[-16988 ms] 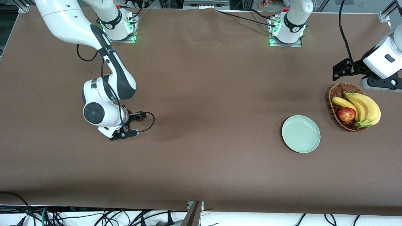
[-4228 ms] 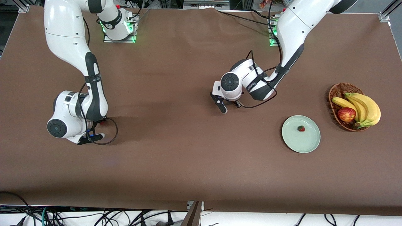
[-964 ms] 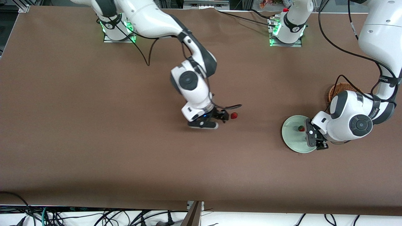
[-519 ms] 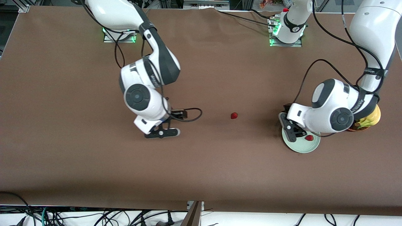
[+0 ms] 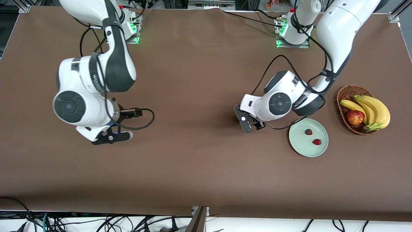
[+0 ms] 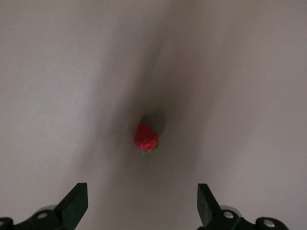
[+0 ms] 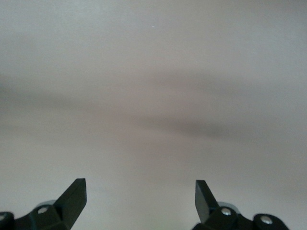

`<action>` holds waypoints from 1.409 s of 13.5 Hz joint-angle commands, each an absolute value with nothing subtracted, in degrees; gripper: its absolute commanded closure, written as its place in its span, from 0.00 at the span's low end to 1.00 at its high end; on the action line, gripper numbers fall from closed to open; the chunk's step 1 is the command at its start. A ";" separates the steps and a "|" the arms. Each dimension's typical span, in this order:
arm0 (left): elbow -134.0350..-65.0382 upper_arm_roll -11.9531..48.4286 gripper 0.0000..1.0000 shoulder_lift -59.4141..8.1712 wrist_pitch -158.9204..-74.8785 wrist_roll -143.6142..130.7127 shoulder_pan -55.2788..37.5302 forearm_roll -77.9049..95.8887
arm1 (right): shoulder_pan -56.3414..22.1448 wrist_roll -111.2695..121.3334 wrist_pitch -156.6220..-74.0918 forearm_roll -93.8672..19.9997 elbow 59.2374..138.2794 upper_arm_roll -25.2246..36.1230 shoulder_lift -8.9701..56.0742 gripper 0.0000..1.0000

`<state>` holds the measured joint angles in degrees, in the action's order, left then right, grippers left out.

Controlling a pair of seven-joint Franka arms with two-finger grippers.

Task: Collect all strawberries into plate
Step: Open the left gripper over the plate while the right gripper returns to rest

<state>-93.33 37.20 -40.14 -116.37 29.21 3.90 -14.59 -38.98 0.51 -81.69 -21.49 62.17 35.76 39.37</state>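
Observation:
The pale green plate (image 5: 301,146) lies beside the basket and holds two strawberries (image 5: 308,131) (image 5: 316,141). A third strawberry (image 6: 146,138) lies on the bare brown table near the middle. The front view hides it under my left hand. My left gripper (image 5: 251,124) (image 6: 141,191) hangs open just above it, the berry showing a little ahead of the fingertips, untouched. My right gripper (image 5: 111,137) (image 7: 140,189) is open and empty over bare table toward the right arm's end.
A wicker basket (image 5: 343,92) with bananas (image 5: 375,111) and a red-yellow apple (image 5: 355,117) stands at the left arm's end, just past the plate. Cables hang along the table edge nearest the camera.
My left gripper has left the plate and moved toward the table's middle, over the lone strawberry. My right arm has mostly risen higher above the table.

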 commanded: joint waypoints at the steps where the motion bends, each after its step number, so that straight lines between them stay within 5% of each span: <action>1: -93.43 34.64 0.00 -41.04 -117.69 22.98 -1.38 -20.01 | -35.17 0.53 -79.99 -21.01 64.07 33.67 35.08 0.00; 7: -94.83 33.57 0.00 -44.03 -121.27 18.90 -5.27 -33.20 | -15.15 -0.44 -79.71 -2.39 71.78 6.55 21.82 0.00; 12: -95.98 33.49 0.00 -45.79 -124.45 18.63 -5.62 -37.43 | -6.26 -3.61 -80.94 -1.15 86.81 -0.07 6.71 0.00; 13: -96.06 33.49 0.08 -45.79 -124.45 18.72 -5.54 -37.70 | -4.94 -3.52 -80.43 -0.45 89.27 -1.31 4.59 0.00; 17: -97.12 33.57 0.74 -45.53 -124.37 18.63 -4.66 -37.79 | -2.47 -3.16 -82.17 1.40 91.23 -2.11 -0.34 0.00; 19: -97.03 33.57 0.91 -45.53 -124.28 18.72 -4.57 -37.79 | -2.46 -3.16 -83.23 1.67 89.57 -2.29 -2.10 0.00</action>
<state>-96.14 33.50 -46.14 -123.79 19.20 -4.91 -36.05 -3.89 -2.58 -81.90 0.60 89.03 -0.77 1.26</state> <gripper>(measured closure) 0.595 0.000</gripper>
